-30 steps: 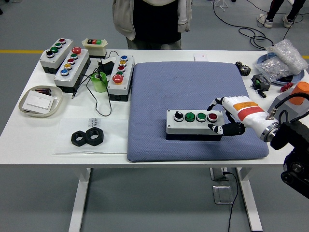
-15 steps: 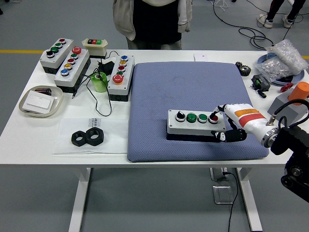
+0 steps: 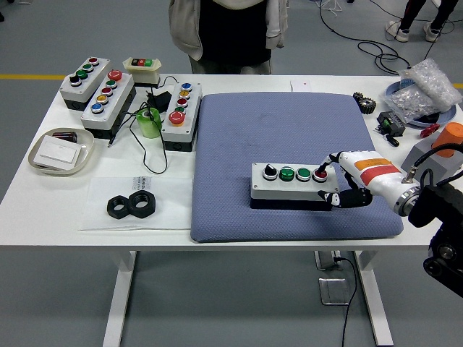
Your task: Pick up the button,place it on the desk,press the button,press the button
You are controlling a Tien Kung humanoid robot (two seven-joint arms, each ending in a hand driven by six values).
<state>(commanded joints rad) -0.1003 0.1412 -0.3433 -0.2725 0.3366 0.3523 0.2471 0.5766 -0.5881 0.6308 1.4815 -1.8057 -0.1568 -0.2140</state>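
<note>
— Grey floor all round, with a yellow line at the left, and a white desk (image 3: 239, 217) in the middle. What lies on it?

— A blue-grey pad (image 3: 289, 137) covers the desk's right-centre. On the pad, in the middle of its near half, sits the button box (image 3: 294, 185), grey-topped on a dark base, long side parallel to the near edge.

— Its buttons?

— Four in a row: a black selector knob at the left, two green ones, then the red button (image 3: 320, 174) at the right end.

— And the robot?

— Only the right hand (image 3: 352, 177) shows, white with an orange-red band, coming in from the desk's right edge. One finger stretches out with its tip on the red button; the thumb (image 3: 341, 199) is against the box's near right corner. It grips nothing (the remaining fingers are hidden behind the palm).

— Anything else?

— At the far left corner stand three more button boxes (image 3: 101, 90), plus a small cream switch box (image 3: 142, 66). A green tape roll (image 3: 150, 121) sits among black cables, a shallow tray (image 3: 43, 165) at the left edge, two black hex nuts (image 3: 131, 206) on a clear sheet near the front. At the far right corner there is a plastic bag (image 3: 427, 85) of parts. A person (image 3: 228, 32) stands at the far side, hands out of view.
</note>
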